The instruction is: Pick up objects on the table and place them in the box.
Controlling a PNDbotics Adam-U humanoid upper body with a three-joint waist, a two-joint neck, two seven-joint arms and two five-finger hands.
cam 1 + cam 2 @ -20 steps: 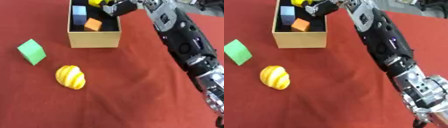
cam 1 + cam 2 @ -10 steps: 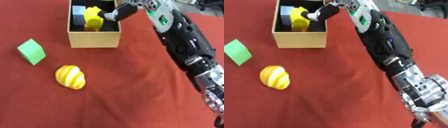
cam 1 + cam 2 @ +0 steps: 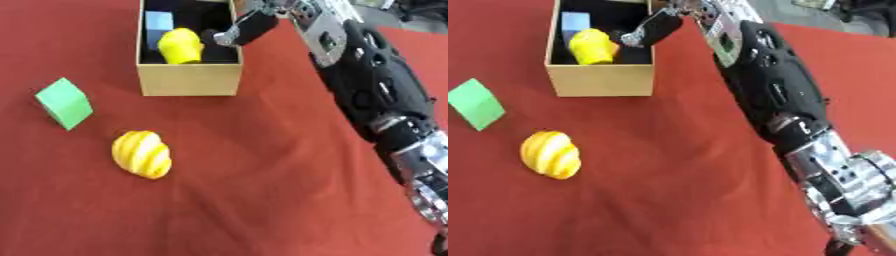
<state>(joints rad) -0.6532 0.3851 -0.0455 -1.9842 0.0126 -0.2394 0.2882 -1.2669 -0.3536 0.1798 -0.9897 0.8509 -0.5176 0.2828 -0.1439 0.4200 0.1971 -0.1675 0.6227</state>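
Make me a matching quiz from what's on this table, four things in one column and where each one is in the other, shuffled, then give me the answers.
Things:
1. green cube
2. striped yellow object
3. plain yellow object
4. right hand

Places:
A. inside the box, beside a light blue block
B. on the red cloth, nearest the camera
C. over the box's right wall
D. on the red cloth, left of the box

Pairs: 1-D, 2-B, 3-A, 4-C
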